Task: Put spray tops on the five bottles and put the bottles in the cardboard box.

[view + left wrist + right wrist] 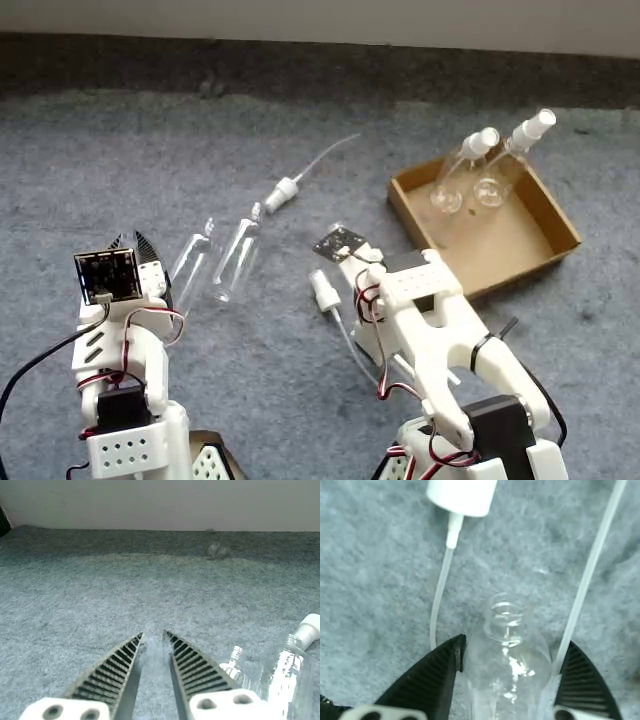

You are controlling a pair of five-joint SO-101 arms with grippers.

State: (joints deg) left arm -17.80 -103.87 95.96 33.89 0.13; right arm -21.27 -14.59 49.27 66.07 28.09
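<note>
A grey carpeted desk carries everything, with the two white arms at its near edge: the left arm and the right arm. The cardboard box sits on the far side of the right arm, open, and inside it lie two capped bottles side by side, their spray ends over the box's far wall. Just beside the left arm, two open bottles lie on the desk close together with bare necks. The right pincer is open around a clear bottle, its jaws set wide on either side of the body, the uncapped neck pointing away from the wrist. The left pincer hangs over bare carpet with its toothed jaws narrow, a slim gap between the tips and nothing in it. One spray top lies beyond the open bottles, its long tube stretching toward the far side. Another spray top lies just ahead of the neck of the bottle between the right jaws, its tube trailing back along one jaw. A second thin tube runs along the other jaw, beside the bottle.
</note>
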